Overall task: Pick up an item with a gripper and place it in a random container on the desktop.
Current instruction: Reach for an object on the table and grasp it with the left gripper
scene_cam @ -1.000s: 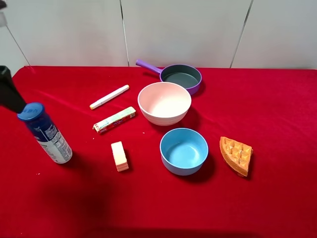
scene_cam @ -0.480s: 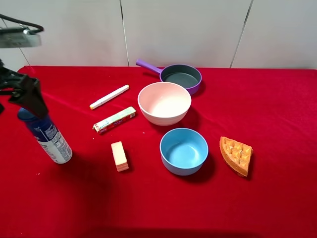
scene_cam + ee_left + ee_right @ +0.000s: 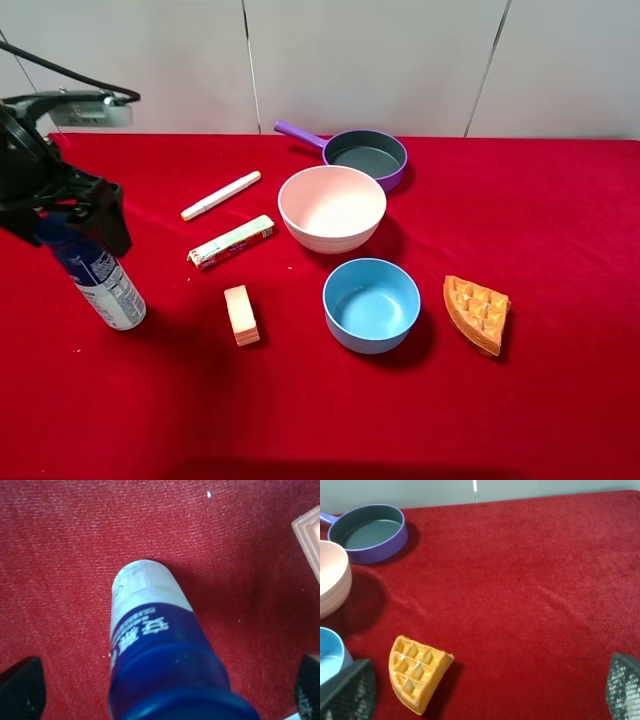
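The item, a bottle (image 3: 105,283) with a white-and-blue label, stands upright on the red desktop (image 3: 560,220) at the left. My left gripper (image 3: 72,222) hangs over its top and hides the dark-blue cap from the high view. In the left wrist view the cap and label of the bottle (image 3: 150,630) fill the middle, and the left gripper (image 3: 165,687) is open with one fingertip on each side, apart from the bottle. The container, a pale pink bowl (image 3: 332,207), sits mid-table. My right gripper (image 3: 485,690) is open with nothing between its fingers, over cloth near the waffle (image 3: 417,672).
A light-blue bowl (image 3: 371,304) sits in front of the pink one, and a purple-handled pan (image 3: 365,155) behind it. A white marker (image 3: 220,195), a wrapped bar (image 3: 232,242) and a pale block (image 3: 241,314) lie between bottle and bowls. The waffle piece (image 3: 477,313) lies at the right.
My left arm has come in from the left edge and now stands over the bottle's cap. The bottle and everything else have stayed put.
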